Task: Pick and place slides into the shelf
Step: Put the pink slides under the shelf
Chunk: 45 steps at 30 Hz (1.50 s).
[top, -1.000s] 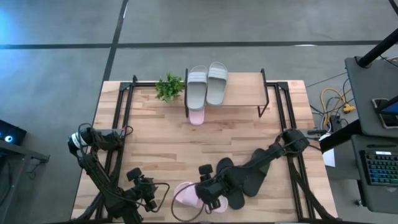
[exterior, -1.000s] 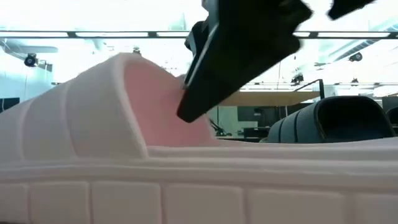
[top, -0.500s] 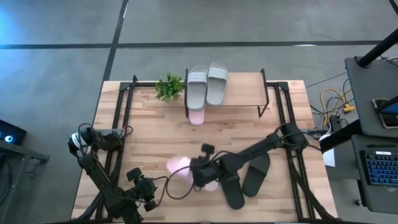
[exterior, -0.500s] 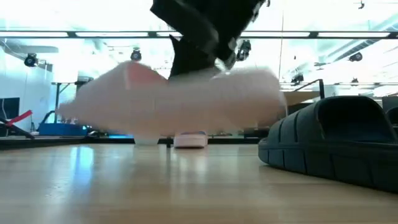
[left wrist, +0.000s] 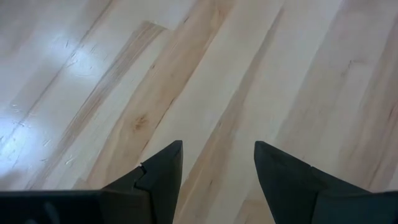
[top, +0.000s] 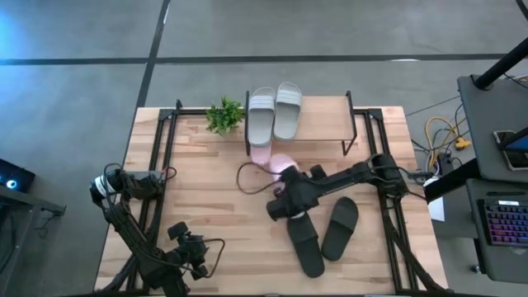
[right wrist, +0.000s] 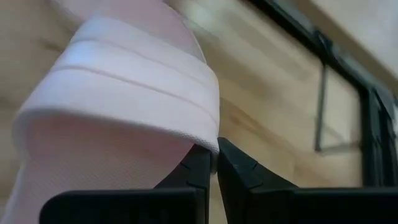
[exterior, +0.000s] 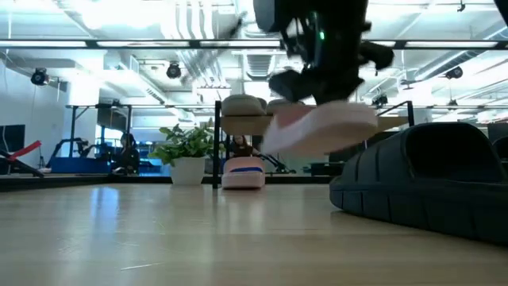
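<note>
My right gripper (top: 289, 180) is shut on a pink slide (top: 283, 163) and holds it in the air just in front of the shelf (top: 330, 124). The slide also shows in the low view (exterior: 321, 127). Two grey-green slides (top: 275, 113) lie side by side on the shelf's top board. The other pink slide (top: 261, 155) lies on the table under the shelf, its end sticking out. Two black slides (top: 322, 235) lie on the table nearer the front. My left gripper (left wrist: 217, 168) is open and empty over bare table at the near left. My right gripper pinches the edge of the pink slide's wide strap (right wrist: 208, 144) between its two fingers (right wrist: 198, 167). The slide is lifted clear of the table, a little tilted, below the gripper (exterior: 317, 48).
A small potted plant (top: 224, 114) stands at the shelf's left end. The shelf's black legs (top: 350, 136) frame the space under the board. The nearer black slide (exterior: 421, 187) fills the low view's right. Bare tabletop lies at the left and middle.
My right gripper has carried the pink slide from the table's near edge toward the far edge, up to the shelf front. The slide has been lifted clear of the table. The black slides have stayed in place.
</note>
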Available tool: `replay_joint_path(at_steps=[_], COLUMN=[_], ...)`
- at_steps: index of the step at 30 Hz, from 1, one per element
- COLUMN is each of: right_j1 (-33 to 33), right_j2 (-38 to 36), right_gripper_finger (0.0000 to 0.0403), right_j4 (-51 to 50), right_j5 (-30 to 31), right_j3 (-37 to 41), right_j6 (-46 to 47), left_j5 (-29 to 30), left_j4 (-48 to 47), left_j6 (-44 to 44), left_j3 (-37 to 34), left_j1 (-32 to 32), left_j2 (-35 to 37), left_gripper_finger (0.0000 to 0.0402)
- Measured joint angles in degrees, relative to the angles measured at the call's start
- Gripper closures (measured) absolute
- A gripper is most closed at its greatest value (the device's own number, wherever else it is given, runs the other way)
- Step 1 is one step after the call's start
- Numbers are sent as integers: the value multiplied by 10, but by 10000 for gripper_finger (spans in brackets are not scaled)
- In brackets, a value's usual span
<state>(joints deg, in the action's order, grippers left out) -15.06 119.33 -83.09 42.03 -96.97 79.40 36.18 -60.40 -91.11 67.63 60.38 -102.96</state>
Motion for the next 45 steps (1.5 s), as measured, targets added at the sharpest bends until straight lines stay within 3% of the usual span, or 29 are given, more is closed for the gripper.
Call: replay_joint_path(at_steps=[9, 20, 25, 34, 45], right_j1=[54, 126, 135, 141, 132], right_j2=[2, 1, 1, 1, 1], right_gripper_finger=[390, 387, 350, 261, 228], right_j4=[46, 153, 189, 181, 123], right_j5=[-52, -44, -52, -75, -94], right_j3=[53, 51, 52, 53, 53], right_j6=[28, -95, -146, -149, -143], left_j5=[0, 1, 0, 0, -4], left_j4=[0, 1, 4, 13, 30], left_j6=[0, 0, 0, 0, 0], left_j3=[-2, -2, -2, -1, -1], left_j1=[0, 0, 0, 0, 0], left_j2=[0, 0, 0, 0, 0], left_gripper_finger=[217, 217, 217, 217, 217])
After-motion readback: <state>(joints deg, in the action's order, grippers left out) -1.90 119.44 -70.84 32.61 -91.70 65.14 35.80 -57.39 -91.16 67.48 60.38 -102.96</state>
